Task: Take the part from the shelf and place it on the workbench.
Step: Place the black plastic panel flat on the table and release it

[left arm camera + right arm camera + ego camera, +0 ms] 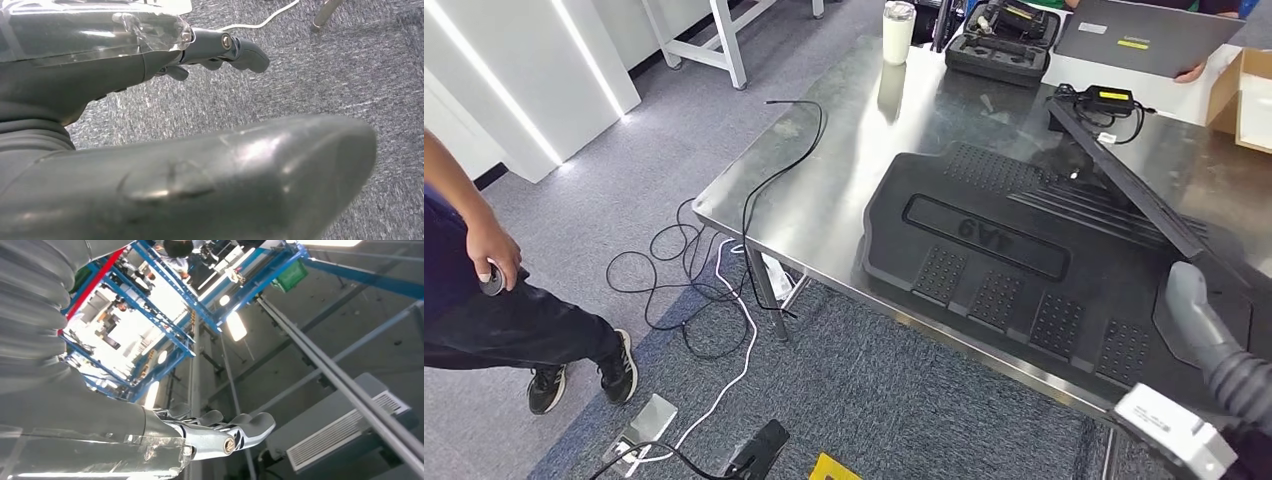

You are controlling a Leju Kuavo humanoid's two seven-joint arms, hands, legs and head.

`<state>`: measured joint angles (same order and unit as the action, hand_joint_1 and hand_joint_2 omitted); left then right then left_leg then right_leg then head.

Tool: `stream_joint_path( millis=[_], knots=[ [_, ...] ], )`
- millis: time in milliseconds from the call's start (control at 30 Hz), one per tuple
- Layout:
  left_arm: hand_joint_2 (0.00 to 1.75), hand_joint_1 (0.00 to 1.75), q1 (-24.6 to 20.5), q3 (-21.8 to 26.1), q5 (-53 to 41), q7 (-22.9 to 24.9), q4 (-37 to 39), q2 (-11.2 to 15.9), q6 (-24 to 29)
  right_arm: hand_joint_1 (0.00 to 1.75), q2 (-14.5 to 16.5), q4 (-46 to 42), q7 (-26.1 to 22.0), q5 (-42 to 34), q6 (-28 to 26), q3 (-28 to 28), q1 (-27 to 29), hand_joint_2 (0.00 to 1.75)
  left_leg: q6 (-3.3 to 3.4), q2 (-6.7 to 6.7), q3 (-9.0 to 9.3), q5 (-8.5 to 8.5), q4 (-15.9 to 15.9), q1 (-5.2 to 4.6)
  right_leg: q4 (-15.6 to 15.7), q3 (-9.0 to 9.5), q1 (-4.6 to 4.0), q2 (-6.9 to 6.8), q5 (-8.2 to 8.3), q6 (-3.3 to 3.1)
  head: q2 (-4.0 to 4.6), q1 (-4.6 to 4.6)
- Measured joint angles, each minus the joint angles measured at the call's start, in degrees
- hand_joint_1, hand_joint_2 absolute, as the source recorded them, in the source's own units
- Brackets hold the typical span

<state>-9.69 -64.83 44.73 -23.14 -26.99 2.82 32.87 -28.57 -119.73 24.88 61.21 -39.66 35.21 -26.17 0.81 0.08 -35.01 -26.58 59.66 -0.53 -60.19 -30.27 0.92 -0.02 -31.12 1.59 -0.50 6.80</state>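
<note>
Part (1014,260): black ribbed mat lying flat on steel bench (824,180), near its front edge, so placing looks done.
Right hand (220,432): fingers extended, holding nothing, aimed at ceiling.
Left hand (220,50): empty, loosely curled, hanging over carpet.
Head view: person's hand (492,250) beside bench.

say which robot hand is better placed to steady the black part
Right, probably: the right arm is up at the black part on the workbench; the left robot hand hangs over carpet.

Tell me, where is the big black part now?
In the head view the part lies flat on the steel workbench, right of the cables.
</note>
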Motion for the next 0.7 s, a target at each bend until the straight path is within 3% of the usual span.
stream_joint_path(
  millis=[67, 133, 200, 267, 300, 333, 367, 433, 500, 533, 600, 633, 700],
  knots=[
    [0.00, 0.00, 0.0, -0.1, -0.2, 0.2, 0.0, 0.0, -0.1, 0.00, 0.1, -0.2, -0.2, 0.0, 0.0, -0.7, 0.7, 1.75, -0.69, -0.07, -0.36, 0.59, 0.2, -0.03, 0.9, -0.08, -0.19, 0.05, 0.10, -0.64, 0.00, 0.12],
    [0.00, 0.00, 0.1, -0.3, -0.3, 0.5, 0.0, 0.0, -0.2, 0.00, 0.1, -0.3, -0.4, -0.2, 0.0, -1.3, 1.2, 1.75, -1.35, -0.17, -0.90, -0.41, 1.2, 0.12, 1.2, -0.63, -0.06, -0.14, 0.89, -1.66, 0.00, 0.11],
    [0.00, 0.00, 0.1, -0.4, -0.3, 0.7, 0.0, 0.0, -0.2, 0.00, 0.1, -0.5, -0.3, -0.4, 0.0, -2.1, 1.7, 1.75, -1.99, -0.23, -2.46, -4.75, 5.8, 0.41, 1.5, -1.60, 0.05, -0.34, 1.86, -2.60, 0.00, 0.27],
    [0.00, 0.00, 0.1, -0.6, -0.3, 0.7, 0.0, 0.0, -0.2, 0.00, 0.1, -0.7, -0.3, -0.6, 0.0, -2.7, 2.3, 1.75, -2.41, -0.21, -4.30, -9.36, 12.7, 0.68, 1.4, -2.84, -0.07, -0.39, 2.75, -2.94, 0.00, 0.46],
    [0.00, 0.00, 0.1, -0.7, -0.3, 0.7, 0.0, 0.0, -0.1, 0.00, 0.1, -0.8, -0.4, -0.9, 0.0, -3.0, 2.7, 1.75, -2.49, -0.20, -4.49, -10.16, 15.1, 0.76, 1.3, -3.49, -0.12, -0.42, 3.20, -2.92, 0.00, 0.45],
    [0.00, 0.00, 0.1, -0.8, -0.3, 0.8, 0.0, 0.0, -0.1, 0.00, 0.1, -0.8, -0.5, -1.1, 0.0, -3.3, 3.1, 1.75, -2.48, -0.20, -3.84, -9.78, 15.7, 0.79, 1.2, -4.15, -0.14, -0.43, 3.64, -2.85, 0.00, 0.46],
    [0.00, 0.00, 0.1, -0.8, -0.3, 0.8, 0.0, 0.0, 0.0, 0.00, 0.1, -0.8, -0.7, -1.3, 0.0, -3.6, 3.4, 1.75, -2.40, -0.20, -2.17, -8.45, 14.3, 0.81, 1.1, -4.80, -0.14, -0.43, 4.06, -2.73, 0.00, 0.47],
    [0.00, 0.00, 0.0, -0.9, -0.3, 0.8, 0.0, 0.0, 0.1, 0.00, 0.1, -1.0, -0.9, -1.5, 0.0, -4.2, 3.8, 1.75, -2.04, -0.24, 3.21, -5.76, 6.9, 0.78, 0.8, -5.82, -0.16, -0.40, 4.80, -2.41, 0.00, 0.54],
    [0.00, 0.00, -0.1, -0.9, -0.3, 0.8, 0.0, 0.0, 0.2, 0.00, 0.1, -1.2, -1.0, -1.5, -0.1, -4.8, 3.9, 1.75, -1.57, -0.30, 7.38, -5.30, -0.1, 0.57, 0.7, -6.28, -0.22, -0.39, 5.53, -1.88, 0.00, 0.63],
    [0.00, 0.00, -0.1, -0.9, -0.3, 0.8, 0.0, 0.0, 0.2, 0.00, 0.1, -1.2, -1.1, -1.5, -0.1, -5.0, 4.0, 1.75, -1.33, -0.32, 8.15, -5.51, -1.8, 0.39, 0.8, -6.34, -0.19, -0.41, 5.97, -1.50, 0.00, 0.68],
    [0.00, 0.00, 0.0, -0.9, -0.3, 0.8, 0.0, 0.0, 0.2, 0.00, 0.1, -1.3, -1.1, -1.4, -0.1, -5.2, 4.2, 1.75, -0.68, -0.25, 7.94, -4.84, -2.7, 0.34, 1.2, -6.42, -0.10, -0.39, 6.81, -0.63, 0.00, 0.72],
    [0.00, 0.00, 0.0, -0.9, -0.3, 0.8, 0.0, 0.0, 0.2, 0.00, 0.1, -1.3, -1.1, -1.3, -0.1, -5.4, 4.4, 1.75, -0.22, -0.11, 7.52, -4.23, -3.0, 0.43, 0.9, -6.68, -0.09, -0.33, 6.30, -0.28, 0.00, 0.67],
    [0.00, 0.00, -0.1, -1.0, -0.3, 0.8, 0.0, 0.0, 0.1, 0.00, 0.1, -1.4, -1.1, -1.2, -0.1, -5.8, 4.7, 1.75, 0.67, 0.20, 6.19, -2.91, -3.5, 0.66, -2.6, -8.07, -0.02, -0.21, 2.33, 0.08, 0.00, 0.36]
  ],
)
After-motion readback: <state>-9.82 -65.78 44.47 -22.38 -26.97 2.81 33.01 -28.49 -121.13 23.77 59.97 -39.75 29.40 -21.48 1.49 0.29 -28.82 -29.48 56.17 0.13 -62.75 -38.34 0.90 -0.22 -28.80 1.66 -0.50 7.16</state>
